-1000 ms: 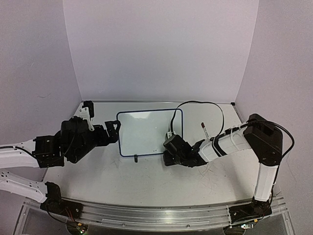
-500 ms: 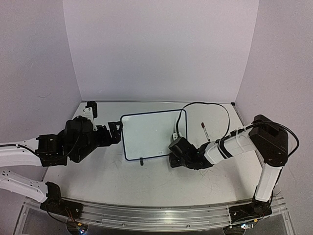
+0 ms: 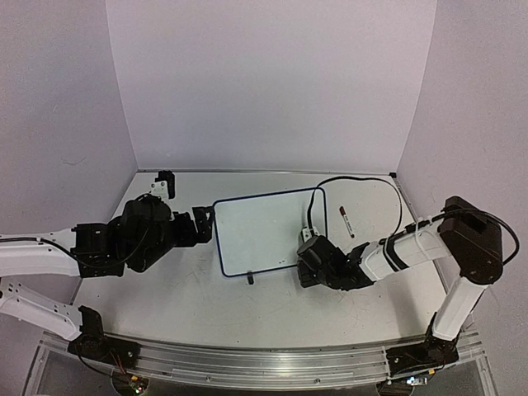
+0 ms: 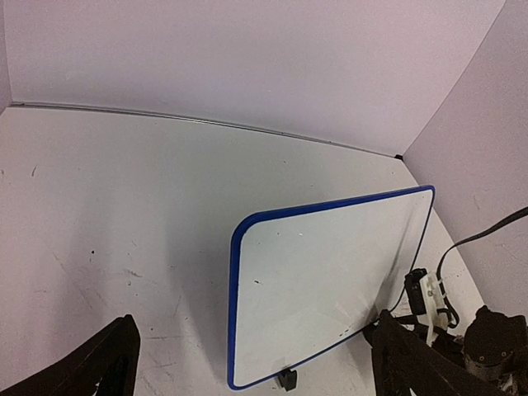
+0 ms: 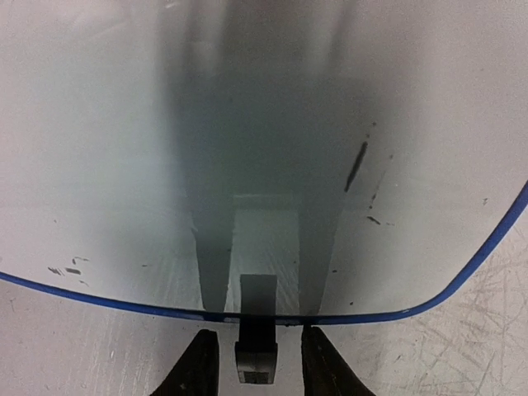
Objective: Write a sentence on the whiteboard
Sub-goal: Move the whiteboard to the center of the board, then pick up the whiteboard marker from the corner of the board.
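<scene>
Whiteboard [image 3: 264, 231] mid-frame, blank; right gripper [image 3: 307, 266] nearest at lower-right edge, half-open astride clip foot [image 5: 257, 355]; left gripper [image 3: 205, 223] wide open.

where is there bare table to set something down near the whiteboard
Bare: the wide near strip of table between the whiteboard and the arm bases, and the far strip between board and back wall. Crowded: right of the board, with marker, looping cable and right hand; left hand crowds its left edge.

We see white links [image 3: 33, 262], black joints [image 3: 466, 239], a looped black cable [image 3: 360, 178] off our right arm [image 3: 404, 247], black fingers [image 4: 99, 367] on our left gripper [image 4: 254, 320]
</scene>
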### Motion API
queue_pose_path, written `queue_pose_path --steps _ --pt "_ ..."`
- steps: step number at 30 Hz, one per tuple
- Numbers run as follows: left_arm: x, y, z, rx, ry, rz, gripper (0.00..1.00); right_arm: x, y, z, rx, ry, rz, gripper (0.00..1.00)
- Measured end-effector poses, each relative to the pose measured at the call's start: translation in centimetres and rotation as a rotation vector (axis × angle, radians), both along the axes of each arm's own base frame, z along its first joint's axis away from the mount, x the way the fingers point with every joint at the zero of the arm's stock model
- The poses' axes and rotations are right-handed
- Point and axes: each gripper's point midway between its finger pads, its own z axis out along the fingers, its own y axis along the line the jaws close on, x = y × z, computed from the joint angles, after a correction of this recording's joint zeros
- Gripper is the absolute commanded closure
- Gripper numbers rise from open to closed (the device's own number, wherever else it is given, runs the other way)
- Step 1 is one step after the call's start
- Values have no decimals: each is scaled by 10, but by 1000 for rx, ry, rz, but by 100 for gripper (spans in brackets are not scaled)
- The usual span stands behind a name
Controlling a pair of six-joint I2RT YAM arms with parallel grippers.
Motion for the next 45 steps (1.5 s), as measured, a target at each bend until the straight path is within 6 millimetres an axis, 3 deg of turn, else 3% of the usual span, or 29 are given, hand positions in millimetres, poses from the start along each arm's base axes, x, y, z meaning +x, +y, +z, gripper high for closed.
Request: queue_pose_path --steps 2,5,12,15,18,22,25,29,32,41,45 --pt "0 -1 -2 8 1 -1 1 -2 -2 10 8 -12 13 38" --pt "1 -1 -2 21 -4 -3 1 -5 -5 40 61 -57 26 38" --pt "6 -3 17 37 -46 2 1 -8 -33 150 217 -242 -12 38" --pt "10 0 24 41 -63 15 1 8 -73 186 282 -313 -101 40" --pt "12 1 27 46 -72 19 1 41 -138 196 284 -347 -267 36" --pt "14 -2 30 44 -72 10 1 94 -205 163 255 -242 -412 34" --pt "15 -9 31 40 -66 -15 1 138 -216 122 271 -84 -407 36" --pt "13 -13 31 28 -57 -39 1 170 -197 70 276 93 -326 38" --pt "12 -15 31 15 -48 -51 1 184 -185 49 258 164 -282 38" --pt "11 -18 30 9 -40 -74 1 198 -163 14 167 249 -218 55" --pt "10 -20 29 9 -37 -82 1 196 -157 -2 108 279 -209 63"
